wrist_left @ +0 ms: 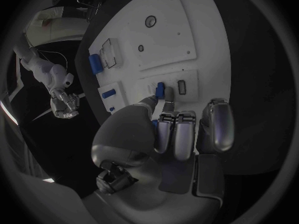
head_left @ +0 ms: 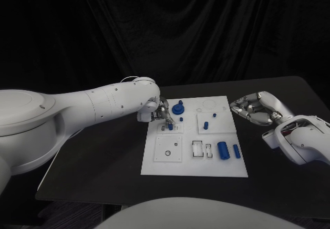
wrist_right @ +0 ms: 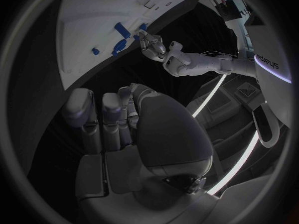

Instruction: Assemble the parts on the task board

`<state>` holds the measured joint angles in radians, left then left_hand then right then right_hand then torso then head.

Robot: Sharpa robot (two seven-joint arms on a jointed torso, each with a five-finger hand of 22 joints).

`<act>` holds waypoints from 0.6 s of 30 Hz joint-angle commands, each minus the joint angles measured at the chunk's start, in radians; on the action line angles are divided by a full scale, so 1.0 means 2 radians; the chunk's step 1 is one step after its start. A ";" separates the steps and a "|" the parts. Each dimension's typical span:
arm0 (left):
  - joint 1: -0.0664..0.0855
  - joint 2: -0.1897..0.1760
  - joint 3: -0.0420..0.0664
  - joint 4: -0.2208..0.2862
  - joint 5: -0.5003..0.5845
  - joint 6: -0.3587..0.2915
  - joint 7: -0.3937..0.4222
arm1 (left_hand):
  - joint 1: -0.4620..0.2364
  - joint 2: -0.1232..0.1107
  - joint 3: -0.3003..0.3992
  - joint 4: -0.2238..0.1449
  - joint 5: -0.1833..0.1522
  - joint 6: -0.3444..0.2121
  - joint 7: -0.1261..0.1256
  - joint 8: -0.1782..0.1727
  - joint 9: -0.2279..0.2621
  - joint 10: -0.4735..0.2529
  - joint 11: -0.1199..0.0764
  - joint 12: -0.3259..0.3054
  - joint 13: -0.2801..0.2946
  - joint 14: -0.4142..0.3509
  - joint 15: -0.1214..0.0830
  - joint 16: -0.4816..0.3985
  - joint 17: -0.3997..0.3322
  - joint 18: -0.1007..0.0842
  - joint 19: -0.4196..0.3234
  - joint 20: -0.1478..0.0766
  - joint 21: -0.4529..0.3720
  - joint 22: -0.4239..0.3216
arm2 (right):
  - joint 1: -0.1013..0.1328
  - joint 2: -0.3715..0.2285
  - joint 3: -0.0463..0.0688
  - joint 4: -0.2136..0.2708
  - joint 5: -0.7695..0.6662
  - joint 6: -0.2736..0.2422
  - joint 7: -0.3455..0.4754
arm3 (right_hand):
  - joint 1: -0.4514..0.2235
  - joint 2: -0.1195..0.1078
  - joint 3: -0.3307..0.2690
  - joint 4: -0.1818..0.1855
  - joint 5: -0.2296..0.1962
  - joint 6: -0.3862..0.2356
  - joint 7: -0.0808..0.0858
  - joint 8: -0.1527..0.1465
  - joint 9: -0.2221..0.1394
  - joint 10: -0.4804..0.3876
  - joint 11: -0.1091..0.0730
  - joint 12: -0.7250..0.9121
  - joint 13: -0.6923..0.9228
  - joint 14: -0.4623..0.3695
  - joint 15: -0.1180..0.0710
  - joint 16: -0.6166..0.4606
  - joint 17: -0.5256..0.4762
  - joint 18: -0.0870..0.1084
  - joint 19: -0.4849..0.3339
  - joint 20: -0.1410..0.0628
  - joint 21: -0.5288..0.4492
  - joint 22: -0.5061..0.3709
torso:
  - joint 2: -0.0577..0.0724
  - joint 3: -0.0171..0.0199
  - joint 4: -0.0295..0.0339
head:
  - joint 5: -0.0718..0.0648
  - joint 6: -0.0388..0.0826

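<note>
Head view: task board (head_left: 172,164) sits at frame centre on the black table (head_left: 275,191). Left robot hand (head_left: 159,112) is down at the board's upper left edge, fingertips on a small blue peg (head_left: 170,127) in the square block there; from the wrist view the fingers (wrist_left: 163,129) look closed around that peg (wrist_left: 160,89), so it is holding it. Blue stepped knob (head_left: 179,109) is just right of that hand. Right robot hand (head_left: 256,109) is off the board's upper right edge, over bare table, fingers curled in with nothing in them. Lower right of the board: large blue cylinder (head_left: 223,150) with a slimmer blue pin (head_left: 236,151) just beside it. Another blue peg (head_left: 205,125) is on the block right of centre.
</note>
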<state>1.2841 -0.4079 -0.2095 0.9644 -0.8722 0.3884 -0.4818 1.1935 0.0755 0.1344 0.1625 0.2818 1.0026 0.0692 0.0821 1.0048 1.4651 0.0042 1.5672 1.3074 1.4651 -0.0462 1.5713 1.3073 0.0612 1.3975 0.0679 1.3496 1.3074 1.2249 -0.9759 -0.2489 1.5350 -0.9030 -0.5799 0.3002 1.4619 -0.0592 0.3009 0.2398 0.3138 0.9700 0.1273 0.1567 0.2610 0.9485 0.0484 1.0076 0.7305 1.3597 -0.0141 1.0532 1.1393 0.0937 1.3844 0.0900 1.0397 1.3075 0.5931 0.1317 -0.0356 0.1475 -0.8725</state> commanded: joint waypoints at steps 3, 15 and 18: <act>-0.003 0.000 -0.001 0.002 0.003 0.002 0.006 | 0.007 0.001 0.003 -0.002 0.002 0.002 -0.001 -0.003 -0.001 0.053 -0.002 0.002 0.132 0.053 -0.001 0.000 0.132 0.002 -0.003 -0.001 -0.003 0.069 | -0.001 0.001 0.000 0.000 0.000 0.003 -0.007 | 0.004 0.002 0.001 -0.001 0.003 -0.002 0.001 -0.001 0.001 -0.003 0.001 -0.003 0.000 -0.003 0.000 -0.002 0.000 0.003 -0.004 0.001 -0.002 0.066 | 0.000 0.0000 0.0001 | 0.000 0.000; -0.004 -0.001 -0.001 0.003 0.003 0.009 -0.002 | 0.004 -0.003 0.011 -0.007 0.000 0.003 -0.001 -0.003 -0.001 0.053 -0.002 0.002 0.132 0.053 -0.001 0.000 0.132 0.002 -0.003 -0.002 -0.005 0.069 | -0.001 0.002 0.000 -0.002 0.000 0.005 -0.007 | 0.004 0.003 0.001 0.000 0.003 -0.002 0.001 -0.001 0.001 -0.002 0.001 -0.002 0.000 -0.003 0.000 -0.002 0.000 0.003 -0.004 0.001 -0.002 0.066 | 0.000 0.0001 -0.0002 | 0.001 0.000; -0.004 -0.001 -0.001 0.004 0.003 0.009 -0.004 | -0.008 -0.006 0.013 -0.005 -0.022 0.005 0.000 -0.004 -0.002 0.053 -0.001 0.002 0.132 0.053 -0.001 0.000 0.132 0.002 -0.003 -0.001 -0.006 0.070 | -0.001 0.002 0.000 -0.002 0.000 0.006 -0.007 | 0.004 0.003 0.001 0.000 0.003 -0.002 0.001 -0.001 0.001 -0.002 0.001 -0.002 0.000 -0.003 0.000 -0.001 0.000 0.003 -0.004 0.001 -0.002 0.066 | 0.000 0.0000 -0.0002 | 0.000 0.000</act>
<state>1.2828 -0.4103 -0.2088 0.9676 -0.8708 0.3847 -0.4805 1.1905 0.0662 0.1595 0.1489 0.2432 1.0024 0.0695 0.0782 1.0011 1.4651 0.0043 1.5672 1.3074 1.4651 -0.0463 1.5713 1.3074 0.0613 1.3975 0.0679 1.3392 1.3073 1.2248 -0.9728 -0.2489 1.5309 -0.9030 -0.5760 0.2988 1.4660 -0.0551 0.3009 0.2399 0.3136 0.9700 0.1273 0.1567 0.2617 0.9485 0.0484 1.0076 0.7305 1.3597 -0.0141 1.0533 1.1394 0.0938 1.3813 0.0931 1.0397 1.3073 0.5928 0.1317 -0.0358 0.1495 -0.8725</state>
